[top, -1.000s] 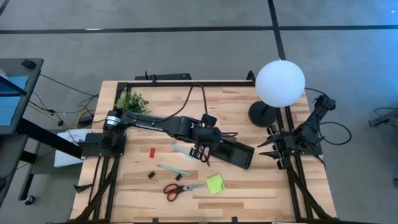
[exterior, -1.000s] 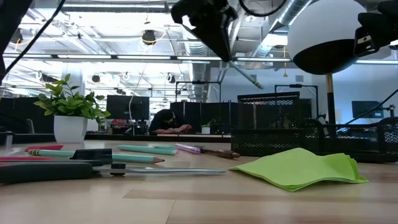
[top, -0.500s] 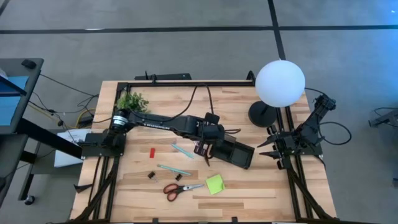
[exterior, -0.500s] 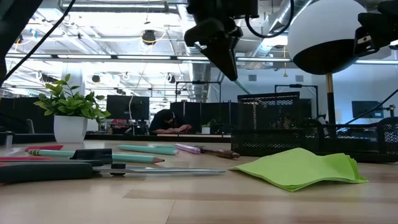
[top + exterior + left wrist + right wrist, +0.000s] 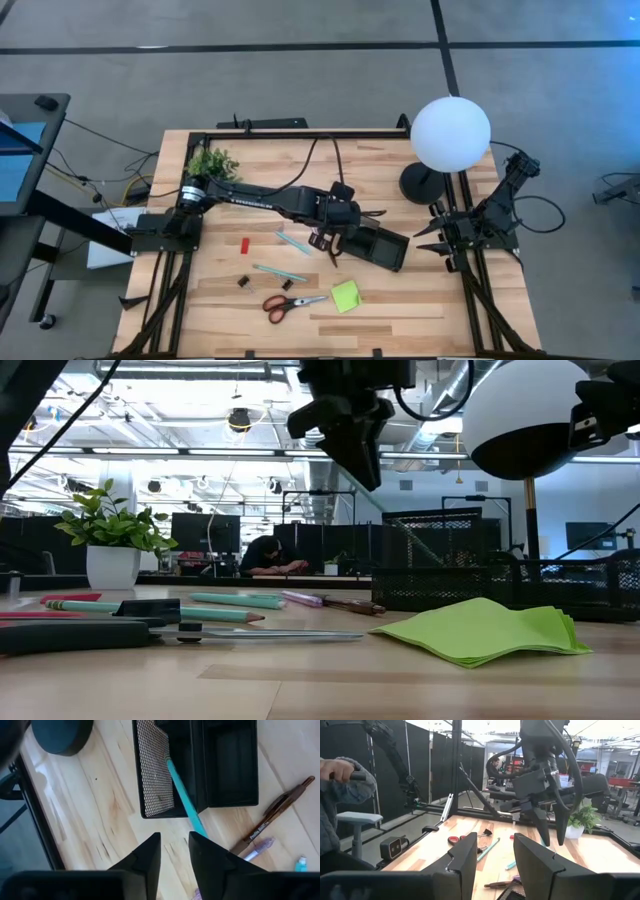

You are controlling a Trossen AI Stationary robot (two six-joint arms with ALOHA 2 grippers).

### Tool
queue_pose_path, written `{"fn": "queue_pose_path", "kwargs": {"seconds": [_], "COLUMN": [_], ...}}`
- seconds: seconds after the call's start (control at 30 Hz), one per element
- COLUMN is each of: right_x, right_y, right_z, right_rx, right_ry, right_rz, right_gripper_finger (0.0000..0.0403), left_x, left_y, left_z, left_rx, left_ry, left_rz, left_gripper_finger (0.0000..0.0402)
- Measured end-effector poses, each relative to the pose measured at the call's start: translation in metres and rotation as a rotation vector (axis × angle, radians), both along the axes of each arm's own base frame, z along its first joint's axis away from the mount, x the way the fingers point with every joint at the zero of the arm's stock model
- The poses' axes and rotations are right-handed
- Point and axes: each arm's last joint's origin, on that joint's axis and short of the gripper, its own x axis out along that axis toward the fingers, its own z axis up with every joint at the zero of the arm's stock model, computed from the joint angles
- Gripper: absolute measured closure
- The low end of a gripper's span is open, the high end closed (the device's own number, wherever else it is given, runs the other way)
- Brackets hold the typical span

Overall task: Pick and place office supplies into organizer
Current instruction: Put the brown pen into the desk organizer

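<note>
The left gripper point(image 5: 330, 240) hangs above the near end of the organizer point(image 5: 372, 245), a black mesh tray lying mid-table, and its fingers point(image 5: 145, 857) stand parted with nothing between them. A teal pen point(image 5: 184, 800) leans in the organizer's taller mesh section, its upper end still at the fingertips; it is no longer gripped, though whether it has settled is not clear. Just beside the organizer lie a brown pen point(image 5: 277, 810) and a purple pen point(image 5: 257, 851). On the table nearer the front lie two more teal pens point(image 5: 292, 241), a small red block point(image 5: 245, 245), black clips point(image 5: 243, 282), the red-handled scissors point(image 5: 283, 304) and the lime-green sticky-note pad point(image 5: 346, 295). The right gripper point(image 5: 492, 855) waits at the table's right edge, its fingers apart and empty.
</note>
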Motion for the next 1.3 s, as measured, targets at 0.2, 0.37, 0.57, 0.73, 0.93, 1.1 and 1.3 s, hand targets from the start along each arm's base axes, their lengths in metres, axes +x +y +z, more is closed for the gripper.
{"fn": "queue_pose_path", "kwargs": {"seconds": [0.2,0.37,0.57,0.73,0.93,1.1,1.3], "right_x": [0.000,0.000,0.000,0.000,0.000,-0.002,-0.022], "right_y": [0.000,0.000,0.000,0.000,0.000,-0.002,-0.024], "right_z": [0.000,0.000,0.000,0.000,0.000,0.016,0.072], "right_rx": [0.000,0.000,0.000,0.000,0.004,0.056,0.318], "right_ry": [0.000,0.000,0.000,0.000,-0.004,-0.124,-0.549], "right_rz": [0.000,0.000,0.000,0.000,0.000,-0.012,-0.094], "right_gripper_finger": [0.0278,0.0278,0.0278,0.0278,0.0278,0.0278,0.0278], "left_x": [0.000,-0.001,-0.007,-0.020,-0.071,-0.135,-0.200], "left_y": [-0.001,-0.010,-0.032,-0.053,-0.074,-0.079,-0.074], "left_z": [0.001,0.006,0.051,0.120,0.178,0.215,0.239], "left_rx": [0.107,0.207,0.167,0.120,0.193,0.132,-0.098], "left_ry": [-0.013,-0.074,-0.173,-0.349,-0.563,-0.664,-0.688], "left_rz": [0.043,0.161,0.207,0.193,0.221,0.350,0.427], "left_gripper_finger": [0.0288,0.0287,0.0287,0.0287,0.0287,0.0287,0.0287]}}
